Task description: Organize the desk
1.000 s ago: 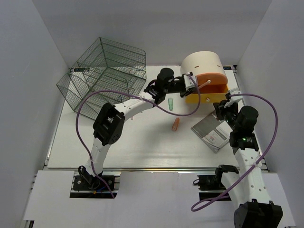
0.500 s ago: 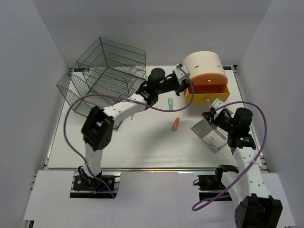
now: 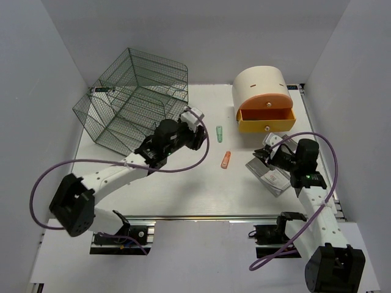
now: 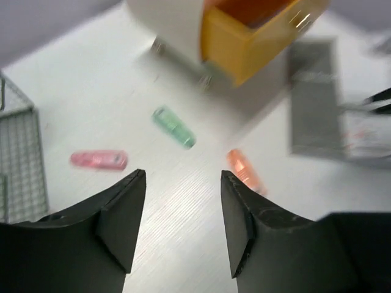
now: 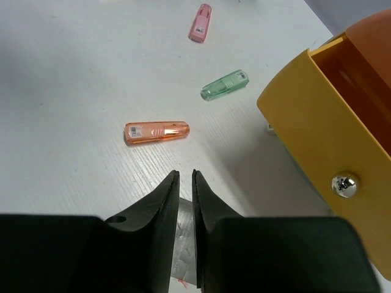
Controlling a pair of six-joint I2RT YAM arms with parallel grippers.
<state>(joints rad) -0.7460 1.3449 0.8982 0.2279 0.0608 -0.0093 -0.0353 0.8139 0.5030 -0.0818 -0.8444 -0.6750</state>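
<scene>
Jaws of your left gripper (image 4: 182, 182) stand apart and empty; those of the right gripper (image 5: 184, 178) are almost together, and you cannot tell if they grip. On the desk (image 3: 183, 190), the orange stick (image 5: 157, 132) lies crosswise just above the right jaws.

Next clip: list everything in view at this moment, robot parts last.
desk: 1, white, under everything
cage: 1, dark wire mesh, far left
drawer box: 1, cream, far right, its yellow drawer pulled open
green piece: 1, clear green, left of the drawer
orange piece: 1, orange, nearer than the green piece
pink piece: 1, pink, beside the cage, seen only in the wrist views
packet: 1, silver-grey, near side of the drawer box
cables: 2, purple, one along each arm
left gripper: 1, black, open, empty, above the desk
right gripper: 1, black, narrow gap between fingers, over the packet
</scene>
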